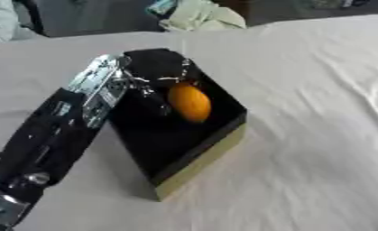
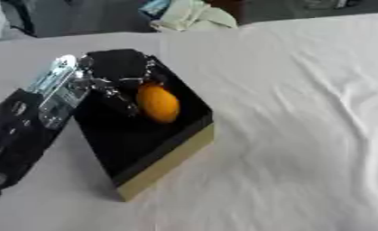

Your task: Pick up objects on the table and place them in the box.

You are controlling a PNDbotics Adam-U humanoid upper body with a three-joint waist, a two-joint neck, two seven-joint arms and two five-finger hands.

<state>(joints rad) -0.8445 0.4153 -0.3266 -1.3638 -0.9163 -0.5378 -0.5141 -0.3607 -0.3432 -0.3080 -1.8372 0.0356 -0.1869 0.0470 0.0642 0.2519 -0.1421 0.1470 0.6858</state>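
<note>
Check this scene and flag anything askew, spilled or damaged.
Nothing spilled or damaged shows. The black box sits turned at an angle on the wrinkled white cloth, one corner pointing toward the camera. The left hand is over the box at the orange object; whether it grips the object cannot be told.

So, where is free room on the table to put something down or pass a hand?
The white cloth right of the box is bare, and so is the strip in front of it. It is crowded inside the box, where the left hand is at the orange object.
</note>
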